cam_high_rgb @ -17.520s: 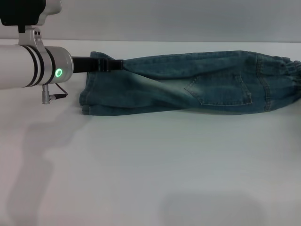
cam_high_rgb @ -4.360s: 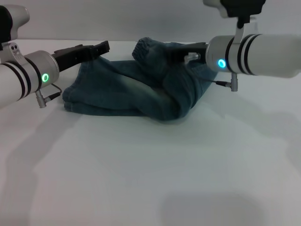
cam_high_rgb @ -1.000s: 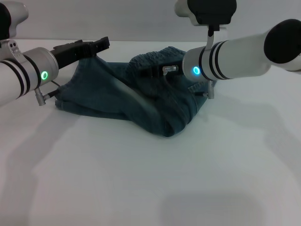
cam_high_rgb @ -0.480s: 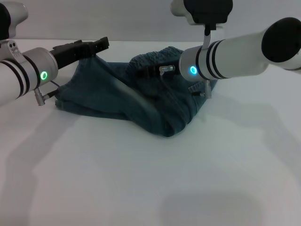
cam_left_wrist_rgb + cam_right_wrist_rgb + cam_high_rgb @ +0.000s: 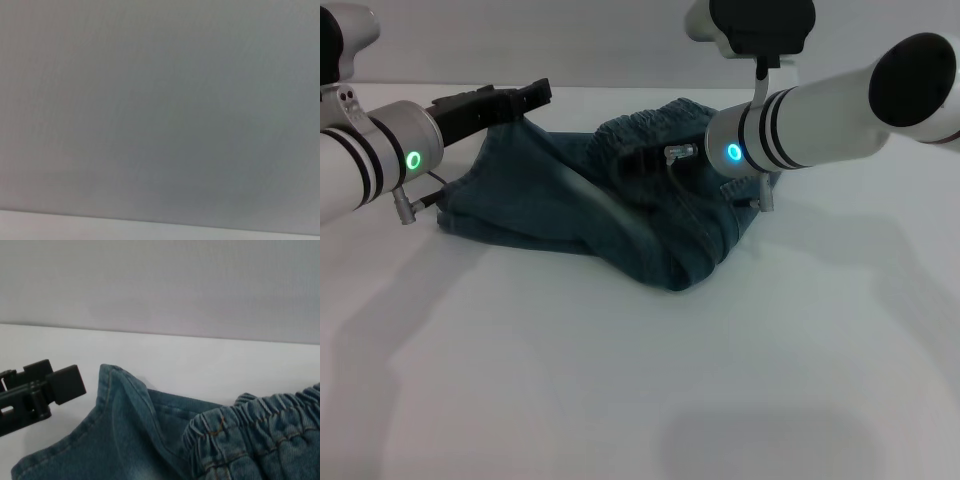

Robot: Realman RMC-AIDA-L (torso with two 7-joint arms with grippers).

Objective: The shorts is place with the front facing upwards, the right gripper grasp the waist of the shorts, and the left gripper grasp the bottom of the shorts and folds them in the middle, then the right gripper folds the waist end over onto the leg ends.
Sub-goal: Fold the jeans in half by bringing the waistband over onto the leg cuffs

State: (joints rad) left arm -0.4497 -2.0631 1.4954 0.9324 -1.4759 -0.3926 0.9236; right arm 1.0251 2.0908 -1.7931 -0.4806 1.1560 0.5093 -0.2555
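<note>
The blue denim shorts (image 5: 570,200) lie bunched on the white table, doubled over themselves. The ruched waist (image 5: 650,125) is raised and carried over toward the leg ends; it also fills a corner of the right wrist view as the waist (image 5: 260,430). My right gripper (image 5: 635,158), on the arm with the cyan ring, is tucked under that band and part open, mostly hidden by denim. My left gripper (image 5: 535,97), on the green-ring arm, hovers at the far left by the bottom (image 5: 520,122), whose corner stands up. In the right wrist view a sliver of table separates the left gripper (image 5: 67,385) from that corner (image 5: 107,372).
The white table (image 5: 620,380) stretches bare in front of the shorts, with a grey wall behind. The left wrist view shows only that wall and a strip of the table. The right arm's thick forearm (image 5: 840,100) crosses above the table's right side.
The shorts once lay stretched out long. The right gripper has since carried the waist leftward over the legs. In the last second the right arm only shifted slightly; the left arm stayed still.
</note>
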